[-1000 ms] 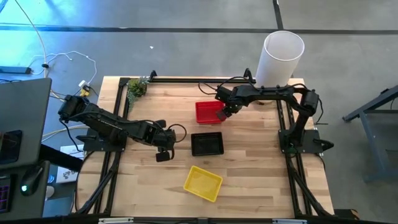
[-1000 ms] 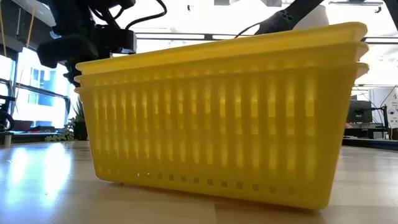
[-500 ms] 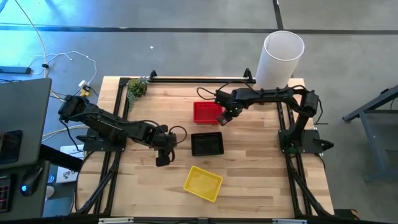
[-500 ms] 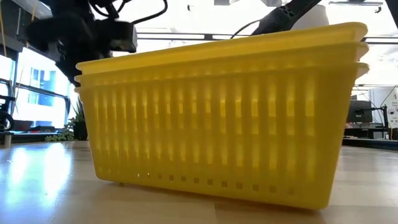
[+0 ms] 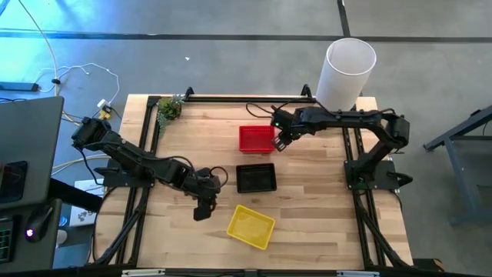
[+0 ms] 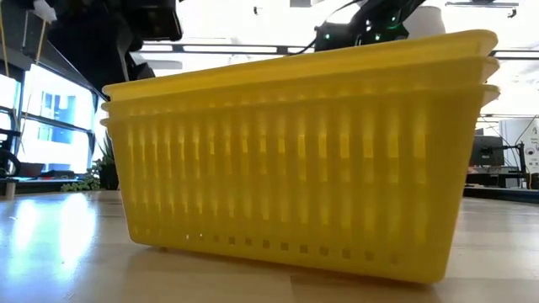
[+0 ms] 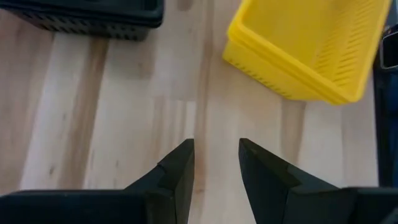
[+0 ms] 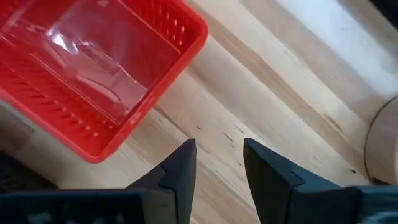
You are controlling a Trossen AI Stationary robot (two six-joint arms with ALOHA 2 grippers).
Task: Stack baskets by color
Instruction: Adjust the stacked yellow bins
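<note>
Three basket stacks stand on their bottoms on the wooden table: red point(image 5: 257, 139) at the far middle, black point(image 5: 255, 178) in the centre, and yellow point(image 5: 251, 226) toward the near edge. In the low view the yellow stack point(image 6: 303, 160) shows three nested rims. My left gripper point(image 5: 202, 209) hovers open over bare wood to the left of the yellow baskets point(image 7: 311, 50), with the black ones point(image 7: 93, 15) beyond it. My right gripper point(image 5: 278, 145) hovers open just past the right side of the red baskets point(image 8: 99, 74). Nothing is between either pair of fingers.
A tall white cylinder point(image 5: 347, 71) stands at the far right corner. A small green plant point(image 5: 169, 108) sits at the far left corner. Black frame rails point(image 5: 231, 98) run along the far and side edges. Bare wood lies to the right of the black and yellow baskets.
My left gripper has moved toward the near edge and a little right, closer to the yellow baskets, tipping as it went. My right gripper has risen and drawn right, off the right rim of the red baskets. The red baskets have shifted slightly left and straightened; the black and yellow baskets stay where they were.
</note>
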